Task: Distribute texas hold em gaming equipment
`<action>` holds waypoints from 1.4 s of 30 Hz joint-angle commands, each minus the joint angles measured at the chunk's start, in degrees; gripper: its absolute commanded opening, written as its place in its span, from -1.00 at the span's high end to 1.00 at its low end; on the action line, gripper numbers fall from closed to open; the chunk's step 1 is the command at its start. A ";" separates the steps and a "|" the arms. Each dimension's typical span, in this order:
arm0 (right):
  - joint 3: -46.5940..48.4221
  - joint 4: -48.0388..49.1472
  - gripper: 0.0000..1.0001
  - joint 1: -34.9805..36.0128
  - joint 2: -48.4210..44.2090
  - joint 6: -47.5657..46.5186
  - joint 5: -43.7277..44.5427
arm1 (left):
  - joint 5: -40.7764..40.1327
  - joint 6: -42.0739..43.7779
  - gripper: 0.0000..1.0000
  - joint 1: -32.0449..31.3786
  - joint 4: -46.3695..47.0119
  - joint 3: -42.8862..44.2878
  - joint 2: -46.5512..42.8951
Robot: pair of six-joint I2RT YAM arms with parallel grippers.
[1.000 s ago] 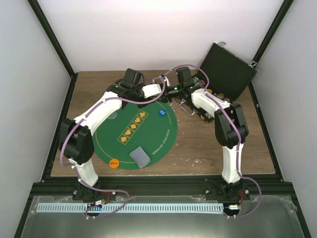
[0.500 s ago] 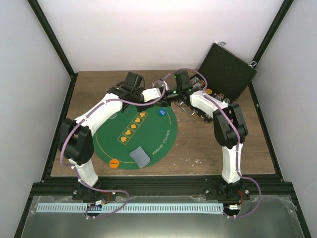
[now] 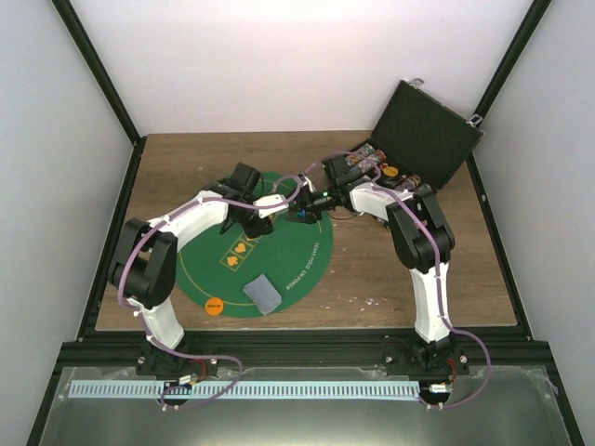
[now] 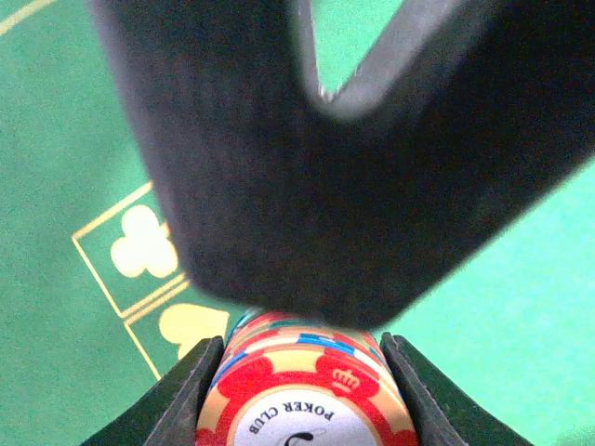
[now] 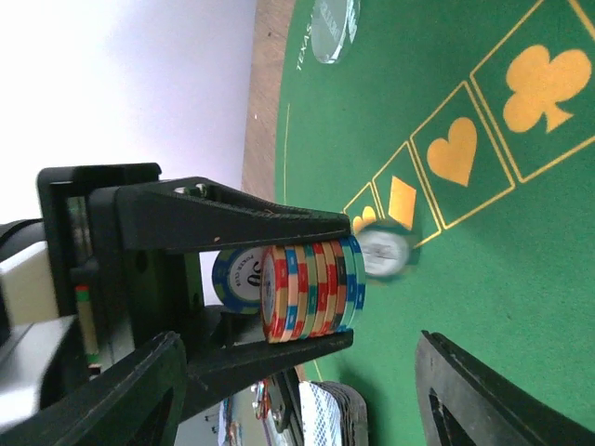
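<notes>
My left gripper is over the back middle of the green mat, shut on a stack of several striped red, cream and blue poker chips. The right wrist view shows the left gripper holding the stack edge-on, low over the felt, with a blue "50" chip behind it. A blurred single chip is by the stack's far end. My right gripper faces it, open and empty, close to it in the top view. A deck of grey-blue-backed cards and an orange disc lie near the mat's front.
The black hinged case stands open at the back right with more chips in its tray. A pale translucent disc lies near the mat's printed edge. The deck also shows in the right wrist view. Bare wood table lies right of the mat.
Both grippers have moved from the mat's back edge toward its middle, the left one carrying the chip stack. The right gripper now covers the spot where the blue disc lay.
</notes>
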 commanded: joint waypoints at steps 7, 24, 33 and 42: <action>2.08 -5.14 -0.40 -0.08 -0.20 -6.44 5.42 | -1.35 -5.85 1.00 4.18 -0.07 -4.03 -2.67; 8.09 -16.90 -0.40 2.10 -2.93 -19.33 22.17 | -1.66 -7.87 1.00 22.67 -13.07 -18.18 -19.19; 20.54 -19.72 -0.39 12.94 4.49 -31.56 30.95 | -3.03 -3.05 1.00 31.36 -12.74 -29.14 -26.51; 28.27 -17.82 -0.36 20.20 11.76 -40.87 36.32 | -4.87 -4.10 1.00 31.31 -6.41 -31.87 -25.06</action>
